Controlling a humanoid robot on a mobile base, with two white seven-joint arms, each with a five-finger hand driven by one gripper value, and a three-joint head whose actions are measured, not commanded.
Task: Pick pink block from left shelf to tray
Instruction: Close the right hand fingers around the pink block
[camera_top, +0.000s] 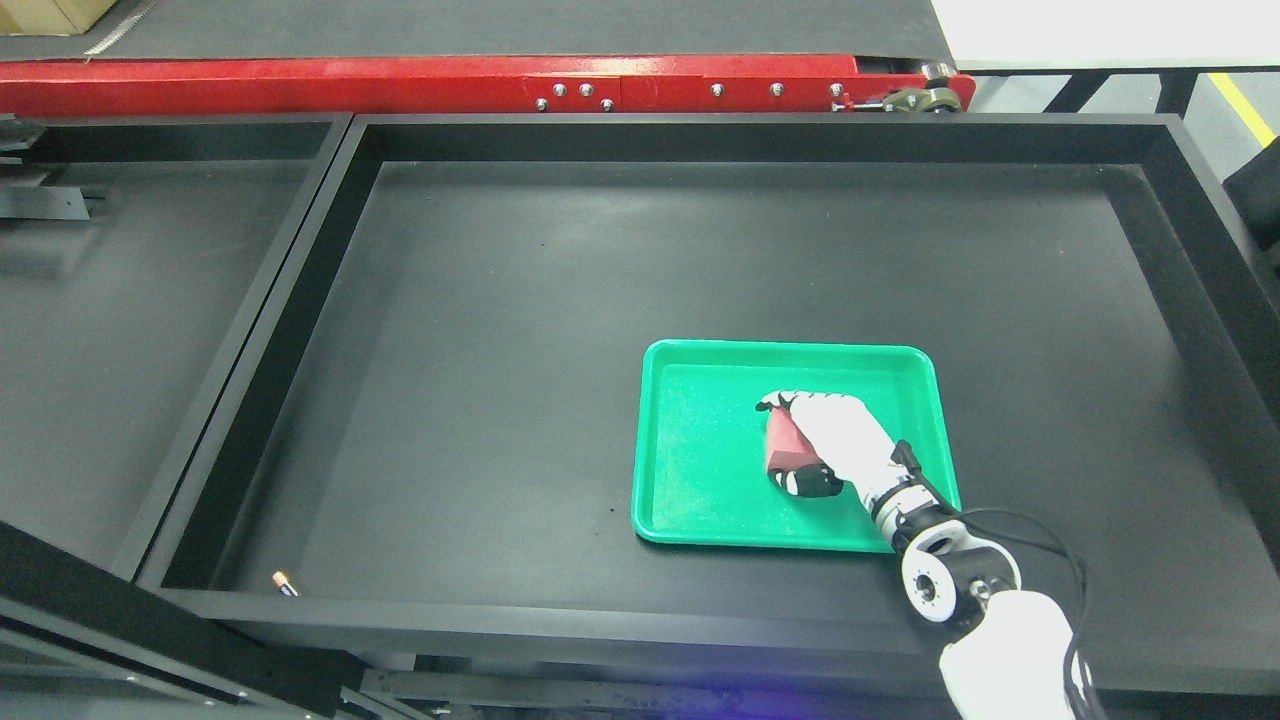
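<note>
Clearly, the task is close to its end. The right hand (825, 440) is over the green tray (700, 500), and its fingers are closed around the pink block (782, 445). The block shows on the left side of the hand, between the thumb (810, 484) below and the fingertips (775, 402) above. It looks more red-pink than pure pink in this light.

The carrying part seems finished, because the block is already inside the borders of the tray, near its middle and a little toward the right rim. What I cannot say with certainty is whether the block rests on the tray floor or hangs just above it; the hand covers its lower edge and the camera looks from above, so the height is difficult to judge.

In my judgement, what is left is small: to lower the block if it is not down yet, to open the fingers, and to take the hand away, up and back toward the robot.

The left arm does not show. Far to the left of the hand, a small pencil-like object (284, 583) lies on the black surface (480, 350).
</note>
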